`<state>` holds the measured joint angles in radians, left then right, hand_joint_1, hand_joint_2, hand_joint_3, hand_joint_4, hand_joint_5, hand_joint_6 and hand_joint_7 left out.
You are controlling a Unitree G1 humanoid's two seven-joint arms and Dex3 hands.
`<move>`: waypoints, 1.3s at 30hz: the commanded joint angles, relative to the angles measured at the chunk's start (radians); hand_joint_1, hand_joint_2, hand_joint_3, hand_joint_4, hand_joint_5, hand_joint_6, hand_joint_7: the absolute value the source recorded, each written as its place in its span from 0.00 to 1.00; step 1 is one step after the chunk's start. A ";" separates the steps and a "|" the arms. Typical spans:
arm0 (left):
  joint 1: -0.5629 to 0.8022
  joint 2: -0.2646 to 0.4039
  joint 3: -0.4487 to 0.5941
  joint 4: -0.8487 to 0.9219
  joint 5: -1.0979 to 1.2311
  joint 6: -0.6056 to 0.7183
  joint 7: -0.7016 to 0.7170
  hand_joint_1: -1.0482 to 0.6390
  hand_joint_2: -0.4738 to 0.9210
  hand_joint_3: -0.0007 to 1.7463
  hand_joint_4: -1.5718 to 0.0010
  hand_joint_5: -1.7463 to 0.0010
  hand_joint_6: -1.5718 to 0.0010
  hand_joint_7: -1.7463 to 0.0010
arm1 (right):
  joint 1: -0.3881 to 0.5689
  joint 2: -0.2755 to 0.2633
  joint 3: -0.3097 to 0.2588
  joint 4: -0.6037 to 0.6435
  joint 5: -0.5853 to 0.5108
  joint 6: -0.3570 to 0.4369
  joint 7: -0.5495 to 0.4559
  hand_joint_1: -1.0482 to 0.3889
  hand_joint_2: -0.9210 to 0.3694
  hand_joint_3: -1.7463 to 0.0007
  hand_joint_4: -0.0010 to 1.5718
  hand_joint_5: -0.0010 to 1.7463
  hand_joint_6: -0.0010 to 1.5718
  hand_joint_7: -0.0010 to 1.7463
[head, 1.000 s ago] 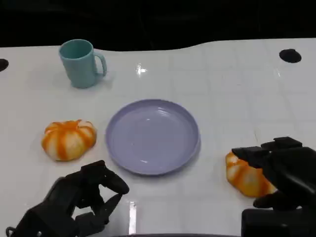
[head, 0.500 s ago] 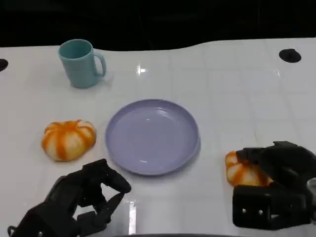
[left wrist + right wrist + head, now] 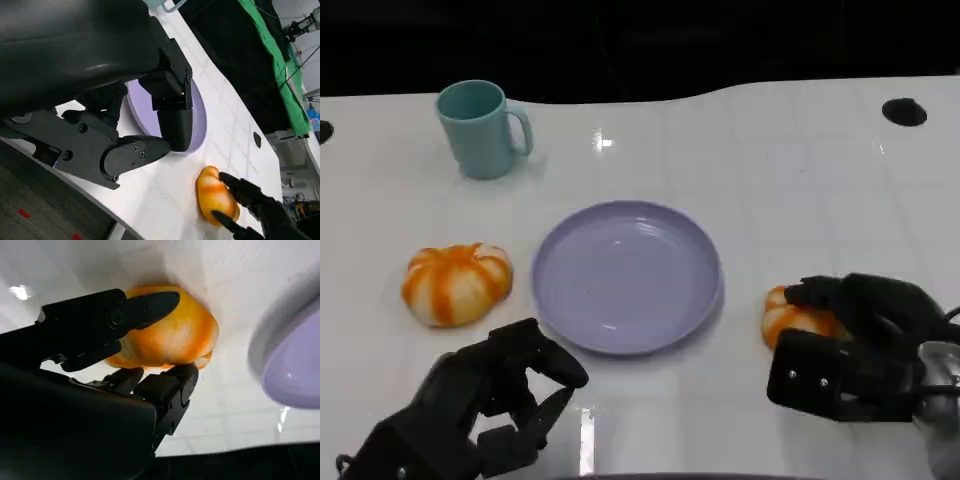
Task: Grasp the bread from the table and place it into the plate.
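- I see my left hand (image 3: 485, 405) low at the table's near edge, left of and nearer than the plate (image 3: 626, 275); its fingers are curled in loosely with nothing between them, and it touches nothing.
- The left wrist view shows that same hand (image 3: 150, 120) in front of the plate (image 3: 200, 117), its fingers bent inward and holding nothing.
- A second bread (image 3: 456, 283) lies on the white table (image 3: 800, 170) just left of the plate, apart from its rim and from my left hand.
- A teal mug (image 3: 478, 128) stands upright behind the plate and to its left, handle turned toward the plate's side.
- The plate sits at the middle of the table, lavender, nothing on it.
- The bread (image 3: 792, 315) I am after lies on the table just right of the plate, not touching the rim.
- My right hand (image 3: 855, 345) covers the bread's right side; in the right wrist view its fingers (image 3: 125, 315) lie over one side of the bread (image 3: 172, 337) and another finger presses the opposite side, so I read it as gripping the bread.
- The bread looks to be resting on the table.
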<state>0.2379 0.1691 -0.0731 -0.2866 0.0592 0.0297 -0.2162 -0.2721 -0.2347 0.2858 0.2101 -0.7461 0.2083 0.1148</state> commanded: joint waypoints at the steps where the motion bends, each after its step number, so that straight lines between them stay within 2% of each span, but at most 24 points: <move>1: 0.004 0.009 0.005 -0.016 0.010 0.014 0.010 0.46 0.90 0.40 0.55 0.00 0.60 0.28 | -0.031 0.006 -0.047 0.071 0.090 -0.090 -0.111 0.67 0.00 0.98 0.48 0.83 0.75 0.08; 2: 0.004 0.009 0.005 -0.016 0.009 0.013 0.009 0.46 0.90 0.40 0.55 0.00 0.60 0.28 | -0.036 0.004 -0.051 0.087 0.104 -0.123 -0.141 0.69 0.08 0.82 0.53 0.91 0.80 0.12; 3: 0.004 0.010 0.006 -0.016 0.008 0.013 0.009 0.46 0.90 0.40 0.55 0.00 0.60 0.28 | -0.043 -0.001 -0.050 0.104 0.112 -0.153 -0.169 0.69 0.24 0.58 0.56 0.95 0.82 0.16; 4: 0.004 0.010 0.006 -0.016 0.008 0.012 0.009 0.46 0.90 0.40 0.55 0.00 0.60 0.28 | -0.048 -0.005 -0.049 0.118 0.118 -0.176 -0.190 0.68 0.34 0.41 0.58 0.97 0.81 0.25; 5: 0.004 0.010 0.006 -0.016 0.008 0.014 0.008 0.46 0.90 0.40 0.55 0.00 0.60 0.28 | -0.055 -0.010 -0.045 0.132 0.116 -0.194 -0.212 0.68 0.40 0.32 0.60 0.99 0.76 0.40; 6: 0.004 0.010 0.006 -0.017 0.008 0.016 0.008 0.46 0.90 0.40 0.55 0.00 0.60 0.28 | -0.060 -0.015 -0.040 0.144 0.112 -0.211 -0.232 0.67 0.41 0.31 0.60 0.99 0.69 0.57; 8: 0.004 0.011 0.005 -0.016 0.009 0.011 0.007 0.46 0.90 0.40 0.55 0.00 0.60 0.28 | -0.071 -0.019 -0.035 0.160 0.104 -0.228 -0.258 0.66 0.40 0.33 0.58 1.00 0.57 0.77; 10: 0.004 0.011 0.005 -0.015 0.011 0.010 0.009 0.46 0.90 0.40 0.55 0.00 0.60 0.28 | -0.077 -0.019 -0.033 0.168 0.105 -0.233 -0.271 0.65 0.38 0.36 0.57 1.00 0.51 0.88; 11: 0.004 0.010 0.004 -0.016 0.010 0.011 0.009 0.46 0.90 0.40 0.55 0.00 0.60 0.28 | -0.079 -0.021 -0.032 0.167 0.104 -0.235 -0.275 0.65 0.38 0.36 0.56 1.00 0.49 0.90; 16: 0.004 0.006 0.004 -0.020 0.006 0.023 0.009 0.47 0.90 0.40 0.55 0.00 0.60 0.27 | -0.081 -0.019 -0.035 0.163 0.112 -0.252 -0.304 0.67 0.40 0.35 0.56 1.00 0.46 0.95; 21: 0.003 0.008 0.002 -0.018 0.011 0.017 0.010 0.47 0.90 0.40 0.55 0.00 0.60 0.27 | -0.082 -0.011 -0.042 0.163 0.128 -0.283 -0.333 0.69 0.41 0.33 0.58 1.00 0.47 0.95; 27: 0.005 0.004 0.000 -0.020 0.008 0.022 0.010 0.47 0.90 0.40 0.54 0.00 0.60 0.27 | -0.090 -0.003 -0.048 0.145 0.170 -0.358 -0.347 0.71 0.38 0.33 0.57 1.00 0.44 0.99; 31: 0.006 0.004 -0.002 -0.016 0.007 0.015 0.009 0.47 0.90 0.40 0.55 0.00 0.60 0.27 | -0.109 0.012 -0.042 0.127 0.177 -0.398 -0.357 0.71 0.40 0.35 0.58 1.00 0.45 1.00; 38: 0.006 0.004 -0.007 -0.018 0.024 0.015 0.016 0.47 0.90 0.40 0.54 0.00 0.60 0.27 | -0.146 0.045 -0.031 0.094 0.206 -0.425 -0.310 0.68 0.41 0.30 0.58 1.00 0.44 1.00; 39: 0.005 0.003 -0.009 -0.018 0.026 0.016 0.017 0.47 0.90 0.40 0.54 0.00 0.59 0.27 | -0.157 0.053 -0.026 0.095 0.209 -0.434 -0.306 0.69 0.43 0.26 0.58 1.00 0.45 1.00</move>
<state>0.2398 0.1680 -0.0814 -0.2952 0.0727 0.0457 -0.2150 -0.3961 -0.1895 0.2553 0.3165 -0.5568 -0.2013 -0.2044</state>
